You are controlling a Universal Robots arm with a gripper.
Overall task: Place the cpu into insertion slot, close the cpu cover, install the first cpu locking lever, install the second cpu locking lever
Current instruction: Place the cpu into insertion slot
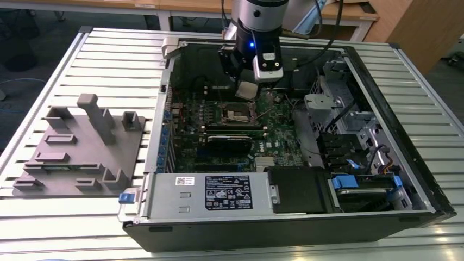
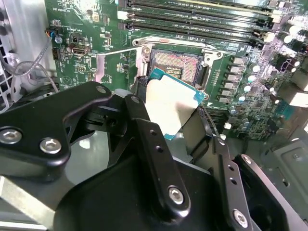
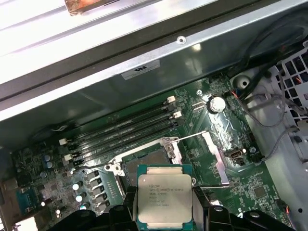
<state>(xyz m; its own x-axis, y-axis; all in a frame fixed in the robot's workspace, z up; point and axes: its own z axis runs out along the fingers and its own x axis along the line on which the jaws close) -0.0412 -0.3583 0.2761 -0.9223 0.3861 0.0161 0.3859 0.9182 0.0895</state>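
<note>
Case: opened computer case [image 1: 290,231] lies on its side, and your gripper [image 1: 247,87] reaches down into it.
Board: the green motherboard [image 1: 279,138] spreads out beneath the fingers on every side.
Fingers: your fingers [image 3: 126,214] are drawn partway in, one on each opposite edge of the cpu, clamping it between them.
Cover: the cpu cover [image 3: 219,159] stands swung open off to one side of the fingers, clear of the socket.
Slot: the insertion slot [image 2: 175,65] sits just ahead of the fingertips, with its contact field bare and nothing in it.
Chip: the cpu [image 3: 163,199] hangs between the fingers with its silver top showing in the first wrist view. It is near the slot but apart from it, not seated.
Progress: you are in the first step, by my reading, with the chip carried to the socket but not set down. Seating it, closing the cover and both lever steps are all left.
</note>
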